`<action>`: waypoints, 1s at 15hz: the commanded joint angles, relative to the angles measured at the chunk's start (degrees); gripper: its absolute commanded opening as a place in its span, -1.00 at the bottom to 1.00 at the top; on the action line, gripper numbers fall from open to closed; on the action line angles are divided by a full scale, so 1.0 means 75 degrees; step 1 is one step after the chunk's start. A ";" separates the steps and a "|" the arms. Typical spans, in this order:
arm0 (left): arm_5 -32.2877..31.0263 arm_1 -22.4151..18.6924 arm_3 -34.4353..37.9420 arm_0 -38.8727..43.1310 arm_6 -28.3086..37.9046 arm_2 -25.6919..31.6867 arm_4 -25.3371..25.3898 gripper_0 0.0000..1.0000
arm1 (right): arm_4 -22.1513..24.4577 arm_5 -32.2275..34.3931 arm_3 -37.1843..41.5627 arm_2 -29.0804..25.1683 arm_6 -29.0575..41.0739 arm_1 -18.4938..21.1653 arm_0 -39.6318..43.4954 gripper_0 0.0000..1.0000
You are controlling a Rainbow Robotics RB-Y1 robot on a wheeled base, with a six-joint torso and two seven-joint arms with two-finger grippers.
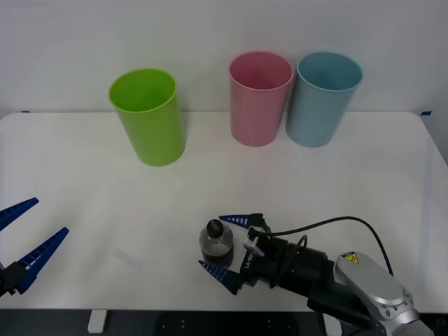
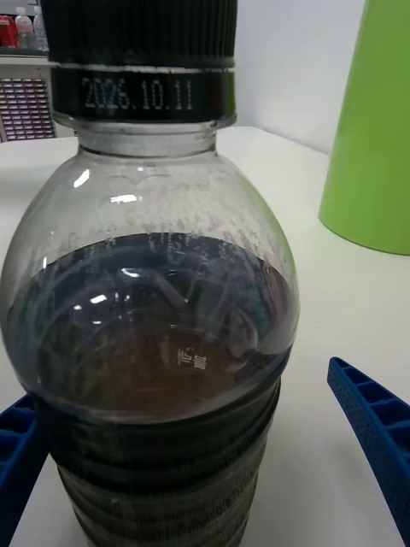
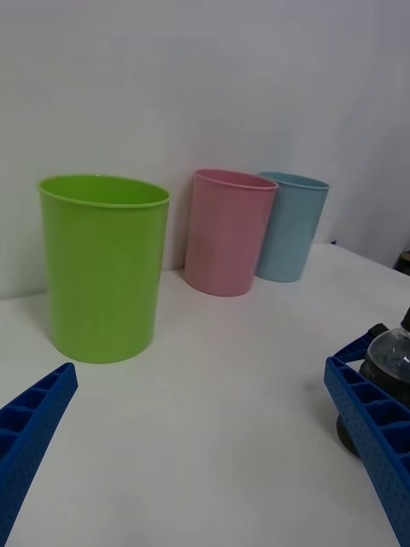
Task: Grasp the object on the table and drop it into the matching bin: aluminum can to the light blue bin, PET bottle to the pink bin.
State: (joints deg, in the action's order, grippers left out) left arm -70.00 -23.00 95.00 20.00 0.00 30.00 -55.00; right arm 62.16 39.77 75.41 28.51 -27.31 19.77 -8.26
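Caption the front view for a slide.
Open right gripper brackets the upright PET bottle; left gripper waits open.

Wall [image 1: 210, 28]: plain white, unmarked, rising directly behind the tabletop.
Shelving [image 2: 26, 102]: small-drawer storage racks, far beyond the pincer.
Light: even, soft, faint shadows.

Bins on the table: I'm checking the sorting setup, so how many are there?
3, all upright along the table's far edge: the lime green bin toward the left, the pink bin right of centre, the light blue bin close beside it, farther right.
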 commanded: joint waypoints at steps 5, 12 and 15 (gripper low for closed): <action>0.0000 0.0000 0.0000 0.0000 0.0000 0.0000 0.0000 1.00 | -0.0026 -0.0029 0.0023 0.0008 0.0032 -0.0023 0.0000 -1.00; 0.0000 0.0000 0.0000 0.0000 0.0000 0.0000 0.0000 1.00 | -0.0120 -0.0134 0.0105 -0.0016 0.0067 -0.0023 0.0012 -1.00; 0.0000 0.0000 0.0000 0.0000 0.0000 0.0000 0.0000 1.00 | -0.0143 -0.0134 0.0164 -0.0250 0.0078 -0.0012 0.0059 -1.00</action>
State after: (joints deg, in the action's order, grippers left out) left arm -70.00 -23.00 95.00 20.00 0.00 30.00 -55.00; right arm 61.16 38.76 76.49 27.15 -26.78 19.67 -7.96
